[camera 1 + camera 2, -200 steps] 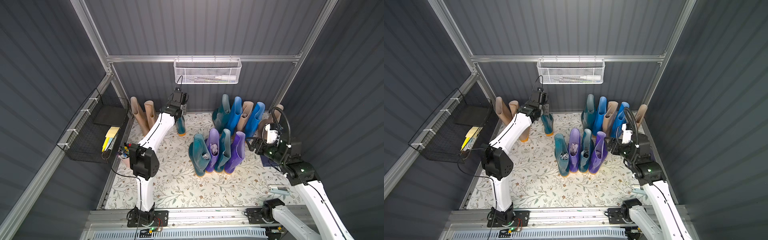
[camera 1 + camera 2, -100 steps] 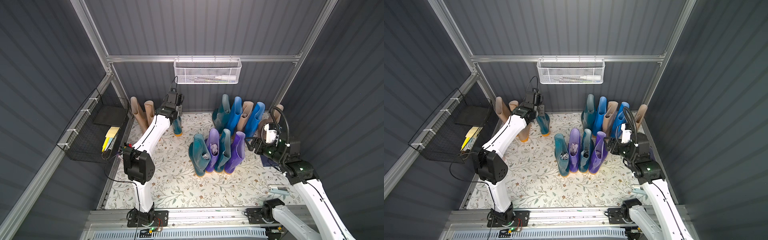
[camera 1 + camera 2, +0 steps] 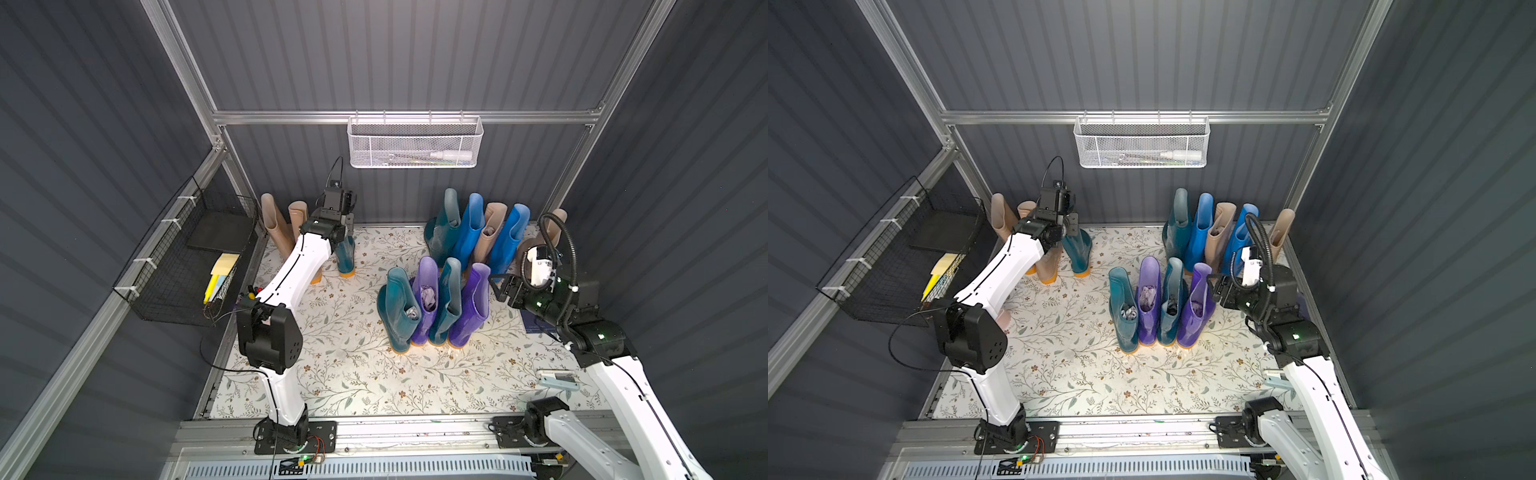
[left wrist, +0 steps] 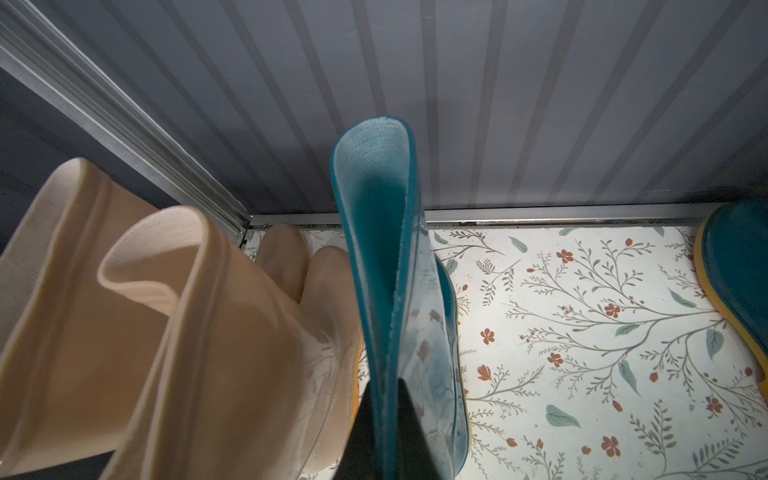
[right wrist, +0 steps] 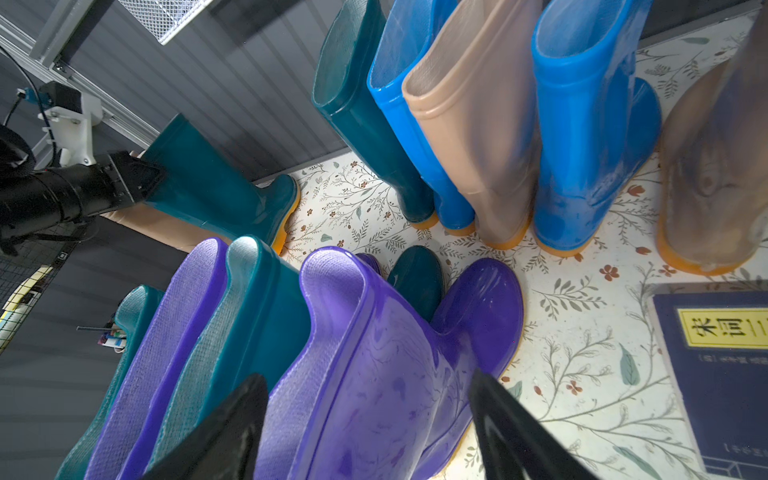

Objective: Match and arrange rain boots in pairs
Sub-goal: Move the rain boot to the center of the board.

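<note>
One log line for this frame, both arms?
left gripper: shut on teal boot shaft, beside beige pair | right gripper: open, at purple boot | pairing: unfinished

A floral-patterned mat (image 3: 353, 374) carries upright rain boots (image 3: 397, 320) and a dark blue book (image 5: 727, 395).

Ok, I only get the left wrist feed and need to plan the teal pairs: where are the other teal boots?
Observer: Besides the held teal boot in your left gripper, two front teal boots stand in the front row, alternating with two purple boots.
Operator: And the right arm?
Observer: The right gripper is open, with its fingers just short of the nearest purple boot, not closed on it.
Operator: Any stray beige?
Observer: One beige boot stands in the back row between two blue boots.
</note>
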### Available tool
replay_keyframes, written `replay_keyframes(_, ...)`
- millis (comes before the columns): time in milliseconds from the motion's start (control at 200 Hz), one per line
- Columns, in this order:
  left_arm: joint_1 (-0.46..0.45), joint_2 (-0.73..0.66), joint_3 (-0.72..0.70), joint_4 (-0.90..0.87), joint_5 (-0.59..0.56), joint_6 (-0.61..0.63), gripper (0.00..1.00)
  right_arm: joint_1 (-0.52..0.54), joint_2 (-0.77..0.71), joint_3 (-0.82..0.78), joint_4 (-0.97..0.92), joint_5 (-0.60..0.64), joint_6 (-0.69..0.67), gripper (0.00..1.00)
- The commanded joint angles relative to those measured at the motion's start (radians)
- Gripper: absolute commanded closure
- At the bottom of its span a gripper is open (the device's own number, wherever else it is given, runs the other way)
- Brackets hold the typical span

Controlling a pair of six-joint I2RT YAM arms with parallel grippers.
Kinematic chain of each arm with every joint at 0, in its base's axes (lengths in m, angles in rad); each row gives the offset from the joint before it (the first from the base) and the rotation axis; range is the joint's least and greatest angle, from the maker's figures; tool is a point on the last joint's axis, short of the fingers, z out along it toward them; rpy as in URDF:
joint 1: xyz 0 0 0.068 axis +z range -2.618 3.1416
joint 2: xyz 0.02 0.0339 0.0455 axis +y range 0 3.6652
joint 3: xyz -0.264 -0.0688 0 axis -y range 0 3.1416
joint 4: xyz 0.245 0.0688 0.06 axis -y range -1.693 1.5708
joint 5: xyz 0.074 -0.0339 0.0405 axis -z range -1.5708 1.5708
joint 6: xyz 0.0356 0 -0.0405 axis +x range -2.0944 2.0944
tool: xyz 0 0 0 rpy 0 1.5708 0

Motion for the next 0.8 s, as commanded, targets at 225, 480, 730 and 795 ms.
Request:
replay_keyframes(225, 0.042, -0.082, -0.040, 0.132, 0.008, -0.002, 1.00, 0.011, 0.014, 0.021, 0.005, -0.008, 0.000, 0.20)
replay_keyframes(480, 0.048, -0.089, -0.082, 0.139, 0.026, -0.009, 1.00, 0.013, 0.020, 0.024, 0.007, -0.007, -0.003, 0.21)
replay_keyframes(730, 0.048, -0.107, -0.097, 0.135, 0.058, -0.020, 0.75, 0.017, 0.062, 0.079, 0.006, 0.008, -0.050, 0.20)
replay_keyframes(795, 0.048, -0.112, -0.099, 0.131, 0.067, -0.022, 0.65, 0.018, 0.091, 0.122, -0.003, 0.014, -0.076, 0.20)
